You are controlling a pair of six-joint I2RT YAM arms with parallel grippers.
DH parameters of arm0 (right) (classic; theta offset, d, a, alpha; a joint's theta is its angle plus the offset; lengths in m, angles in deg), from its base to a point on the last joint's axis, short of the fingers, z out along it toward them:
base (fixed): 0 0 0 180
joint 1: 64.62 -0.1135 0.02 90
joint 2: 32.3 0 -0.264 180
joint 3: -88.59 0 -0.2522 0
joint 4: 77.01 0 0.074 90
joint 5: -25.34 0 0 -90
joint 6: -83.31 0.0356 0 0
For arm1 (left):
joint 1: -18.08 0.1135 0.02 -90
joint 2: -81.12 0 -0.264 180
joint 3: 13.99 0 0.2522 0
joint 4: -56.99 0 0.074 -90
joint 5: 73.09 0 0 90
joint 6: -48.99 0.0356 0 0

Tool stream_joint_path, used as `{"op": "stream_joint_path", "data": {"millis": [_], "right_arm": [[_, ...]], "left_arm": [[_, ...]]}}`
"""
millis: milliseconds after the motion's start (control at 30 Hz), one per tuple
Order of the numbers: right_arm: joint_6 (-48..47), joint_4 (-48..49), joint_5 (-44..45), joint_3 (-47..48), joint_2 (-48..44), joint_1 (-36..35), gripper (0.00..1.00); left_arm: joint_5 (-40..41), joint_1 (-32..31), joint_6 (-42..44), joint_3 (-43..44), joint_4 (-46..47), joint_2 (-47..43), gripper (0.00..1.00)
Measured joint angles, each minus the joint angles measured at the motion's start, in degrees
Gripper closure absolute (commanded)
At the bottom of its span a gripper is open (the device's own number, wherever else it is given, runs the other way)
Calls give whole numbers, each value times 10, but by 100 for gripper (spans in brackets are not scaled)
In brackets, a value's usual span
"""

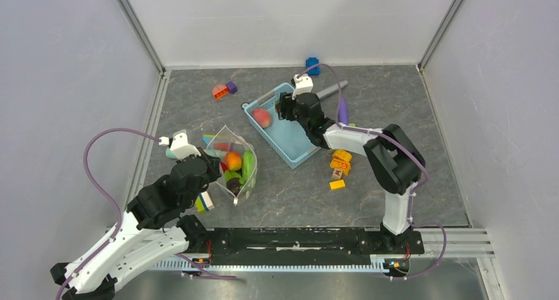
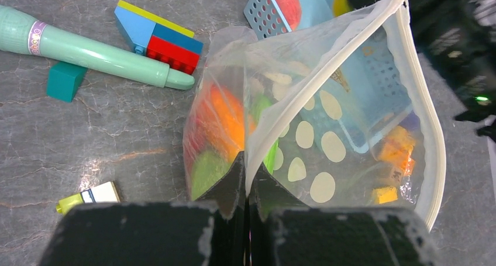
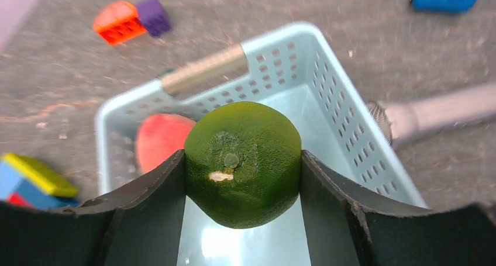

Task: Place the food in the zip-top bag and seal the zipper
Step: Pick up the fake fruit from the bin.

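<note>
The clear, floppy plastic zip-top bag [image 2: 327, 120], printed with rows of white oval dots, lies on the grey marbled tabletop [image 1: 395, 95] in front of the left arm, a little to the left of the light-blue perforated plastic basket [image 3: 345, 137]. Its mouth gapes wide, and the thin, pale zipper strip [image 2: 430, 131] runs unsealed in a curve along the rim. Through the film show glossy pieces of toy food, among them an orange-red round toy fruit [image 1: 233, 160] and a long green toy vegetable [image 1: 248, 165]. The left claw [image 2: 247, 181] is pressed together, pinching a fold of the bag's wall between its black fingers. The right claw [image 3: 243, 178] hangs over the basket with its two fingers set against either side of a round, dark-green, dimpled plastic fruit [image 3: 243, 143] with a small stem scar, gripping it over the basket's inside. A pink-red toy fruit [image 3: 159, 146] lies in the basket behind it.
</note>
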Motion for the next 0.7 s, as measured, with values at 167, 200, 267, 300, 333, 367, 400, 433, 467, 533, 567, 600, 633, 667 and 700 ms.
{"op": "stream_joint_path", "data": {"millis": [167,200,267,300,333,367,400,433,467,533,567,600,633,667,700], "right_arm": [[-27,3,-66,-39,-122,0,54],[-31,5,-91,-47,-146,0,54],[-35,7,-146,-59,-187,0,54],[-35,9,-175,-64,-203,0,54],[-34,14,-213,-72,-221,-2,54],[-33,19,-248,-80,-238,-3,55],[-32,26,-278,-89,-252,-6,55],[-30,34,-305,-97,-264,-9,55],[-29,44,-339,-108,-279,-15,55],[-28,59,-388,-124,-300,-31,54],[-29,65,-405,-129,-307,-40,54],[-30,70,-424,-134,-314,-52,53],[-33,74,-441,-137,-320,-67,53],[-38,76,-454,-139,-323,-79,52],[-45,76,-465,-140,-325,-92,52]], "left_arm": [[0,0,0,0,2,-1,98],[0,0,0,0,2,-1,98],[-2,0,0,0,2,-1,98],[-3,0,0,0,2,-1,98],[-5,0,0,0,3,-1,98],[-6,0,0,0,4,-1,98],[-8,0,0,0,6,-1,98],[-11,0,0,0,6,-1,98],[-14,0,0,0,7,-1,98],[-16,0,0,0,8,-1,98],[-17,0,0,0,9,-1,98],[-18,0,0,0,10,-1,98],[-19,0,0,0,11,-1,98],[-20,0,0,0,12,-1,98],[-20,0,0,0,12,-1,98]]}}
